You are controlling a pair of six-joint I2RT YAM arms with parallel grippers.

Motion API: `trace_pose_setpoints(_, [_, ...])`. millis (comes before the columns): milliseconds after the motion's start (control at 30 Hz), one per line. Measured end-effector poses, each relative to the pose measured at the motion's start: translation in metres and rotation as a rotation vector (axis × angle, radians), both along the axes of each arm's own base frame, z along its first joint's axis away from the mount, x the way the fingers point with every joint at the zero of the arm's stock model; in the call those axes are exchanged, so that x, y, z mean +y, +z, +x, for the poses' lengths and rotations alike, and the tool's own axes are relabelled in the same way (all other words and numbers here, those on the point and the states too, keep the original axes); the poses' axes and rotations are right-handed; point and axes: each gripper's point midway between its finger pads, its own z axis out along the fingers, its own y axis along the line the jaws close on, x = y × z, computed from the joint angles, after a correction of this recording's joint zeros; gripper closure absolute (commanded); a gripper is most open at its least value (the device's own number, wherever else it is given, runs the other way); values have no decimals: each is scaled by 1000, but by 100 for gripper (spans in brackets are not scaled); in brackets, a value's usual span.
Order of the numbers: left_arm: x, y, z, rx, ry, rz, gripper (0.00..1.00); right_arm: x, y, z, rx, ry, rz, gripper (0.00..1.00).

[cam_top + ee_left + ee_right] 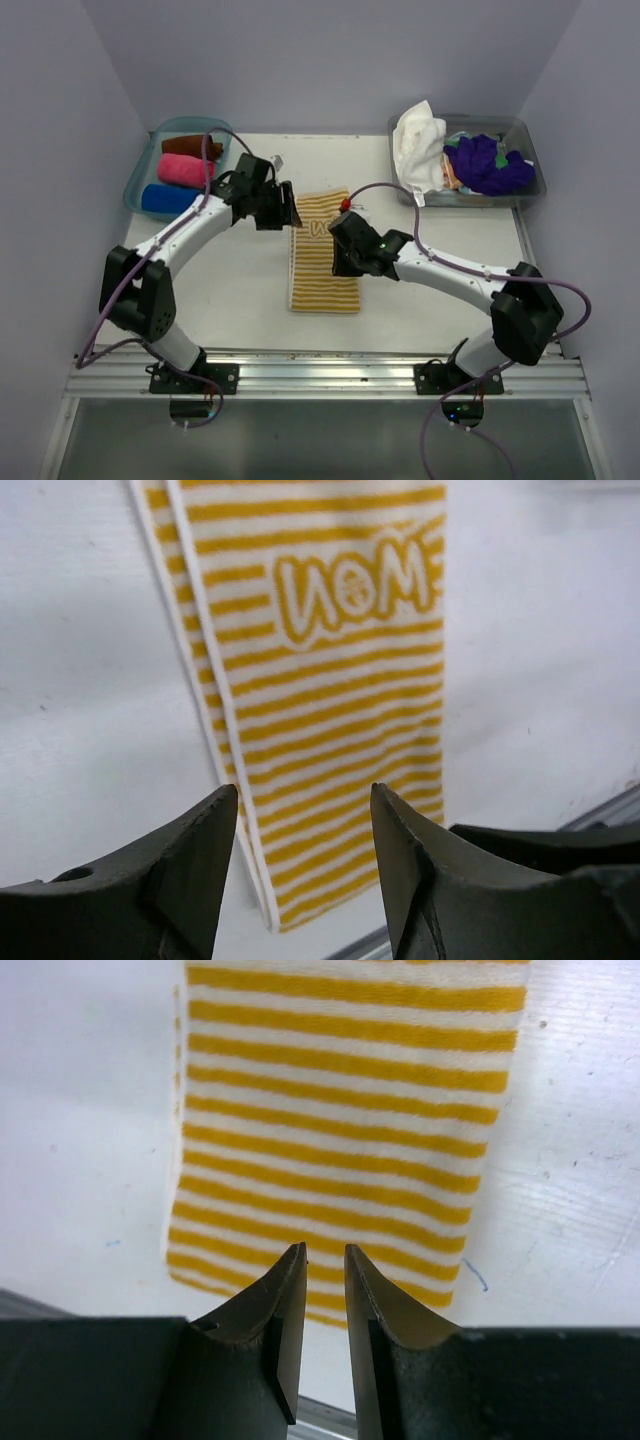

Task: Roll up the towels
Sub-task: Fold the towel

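A mustard-yellow towel with white stripes [322, 270] lies flat and folded lengthwise in the middle of the table. My left gripper [291, 212] hovers over its far left corner. In the left wrist view that gripper [303, 800] is open and empty, with the towel [320, 680] stretched out below it. My right gripper [342, 260] hangs above the towel's right edge. In the right wrist view its jaws [325, 1252] stand a narrow gap apart with nothing between them, and the striped towel [340, 1110] is beneath.
A blue-grey bin [140, 175] at the back left holds rolled brown [188, 146], pink [183, 170] and blue [168, 198] towels. A grey bin [530, 190] at the back right holds a white towel [420, 148] and a purple towel [487, 165]. A metal rail [320, 375] runs along the near edge.
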Motion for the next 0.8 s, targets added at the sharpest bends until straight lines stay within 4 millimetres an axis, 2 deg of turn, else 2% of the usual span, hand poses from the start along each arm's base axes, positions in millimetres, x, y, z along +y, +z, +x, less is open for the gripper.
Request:
trace_pose_setpoints(67, [-11, 15, -17, -43, -37, -30, 42, 4, 11, -7, -19, 19, 25, 75])
trace_pose_setpoints(133, [-24, 14, -44, -40, -93, -59, 42, 4, 10, -18, -16, 34, 34, 75])
trace_pose_setpoints(233, [-37, -16, -89, 54, -167, -74, 42, -5, -13, -39, 30, 42, 5, 77])
trace_pose_setpoints(333, [-32, -55, -125, 182, -184, -52, 43, -23, -45, -56, 96, 27, -56, 78])
trace_pose_setpoints(400, [-28, -72, -139, 246, -186, -39, 43, -33, -63, -64, 133, 18, -85, 78])
trace_pose_setpoints(467, [-28, -85, -145, 276, -186, -32, 45, -34, -74, -69, 155, 15, -91, 79])
trace_pose_setpoints(567, [-27, -98, -148, 308, -187, -9, 46, -31, -74, -67, 153, 17, -82, 79])
trace_pose_setpoints(633, [-26, -100, -148, 310, -184, 2, 46, -31, -73, -67, 152, 18, -81, 76])
trace_pose_setpoints(700, [-23, -99, -147, 294, -182, 17, 46, -31, -67, -67, 141, 19, -69, 73])
trace_pose_setpoints(800, [-18, -88, -147, 262, -177, 26, 46, -31, -44, -64, 88, 21, -22, 66])
